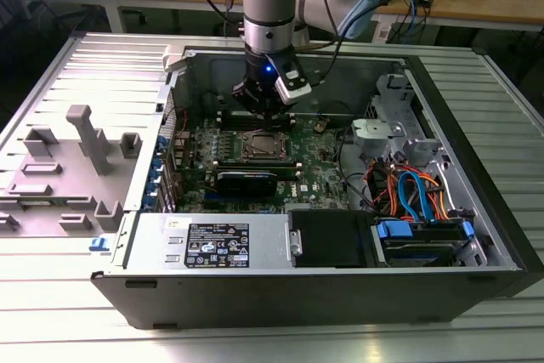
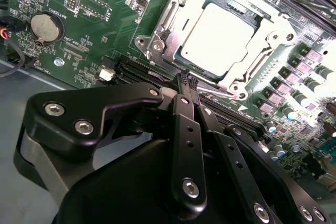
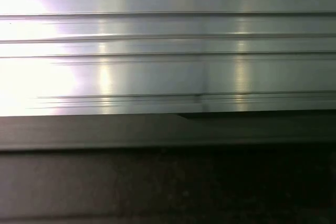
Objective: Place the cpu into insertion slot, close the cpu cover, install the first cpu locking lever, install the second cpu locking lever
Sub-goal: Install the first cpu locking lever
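Inside the open computer case, the gripper [image 1: 265, 108] hangs just above the back edge of the insertion slot [image 1: 261, 145].

In the second wrist view the gripper [image 2: 186, 80] has its fingertips [image 2: 181, 77] pinched together, nothing between them, tips near a thin wire lever [image 2: 223, 92] along the socket's rim. And there's the cpu [image 2: 220, 38], seated in the insertion slot [image 2: 157, 43], its pale metal top showing through the cpu cover [image 2: 270, 38], which looks to be lying flat around it. The green motherboard [image 2: 94, 19] spreads out beyond. The risk, I'd say: those tips slide off the springy lever and scrape the board or nearby memory slots [image 2: 236, 114], or the lever snaps free before it hooks.
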Robot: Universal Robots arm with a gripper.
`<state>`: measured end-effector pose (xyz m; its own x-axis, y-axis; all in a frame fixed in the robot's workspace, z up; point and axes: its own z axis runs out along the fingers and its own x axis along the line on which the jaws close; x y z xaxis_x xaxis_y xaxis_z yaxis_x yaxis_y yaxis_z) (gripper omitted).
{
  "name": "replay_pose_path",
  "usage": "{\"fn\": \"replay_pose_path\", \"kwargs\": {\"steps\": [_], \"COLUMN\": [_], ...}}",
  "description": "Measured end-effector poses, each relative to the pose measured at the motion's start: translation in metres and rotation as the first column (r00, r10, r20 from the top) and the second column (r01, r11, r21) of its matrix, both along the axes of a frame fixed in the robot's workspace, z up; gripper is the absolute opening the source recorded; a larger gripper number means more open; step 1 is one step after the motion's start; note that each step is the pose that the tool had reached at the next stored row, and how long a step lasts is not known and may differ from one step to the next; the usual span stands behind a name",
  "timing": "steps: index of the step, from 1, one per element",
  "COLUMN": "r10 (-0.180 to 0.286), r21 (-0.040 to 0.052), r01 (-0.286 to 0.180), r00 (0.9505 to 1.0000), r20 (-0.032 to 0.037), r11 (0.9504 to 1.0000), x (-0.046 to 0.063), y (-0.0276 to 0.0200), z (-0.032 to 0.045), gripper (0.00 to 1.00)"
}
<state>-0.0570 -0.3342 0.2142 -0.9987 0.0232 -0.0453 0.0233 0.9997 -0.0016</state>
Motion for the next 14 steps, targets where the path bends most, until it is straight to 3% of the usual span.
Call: {"fn": "replay_pose_path", "kwargs": {"steps": [7, 14], "r10": [0.005, 0.052], "r21": [-0.004, -0.004], "r01": [-0.005, -0.052], "r00": [1.0, 0.9986], "r20": [-0.0001, -0.0001], "r11": [1.0, 0.9986], "x": [0.0039, 0.0052], "y": [-0.0001, 0.0], "z": [-0.0011, -0.0013], "gripper": [0.11, 0.11]}}
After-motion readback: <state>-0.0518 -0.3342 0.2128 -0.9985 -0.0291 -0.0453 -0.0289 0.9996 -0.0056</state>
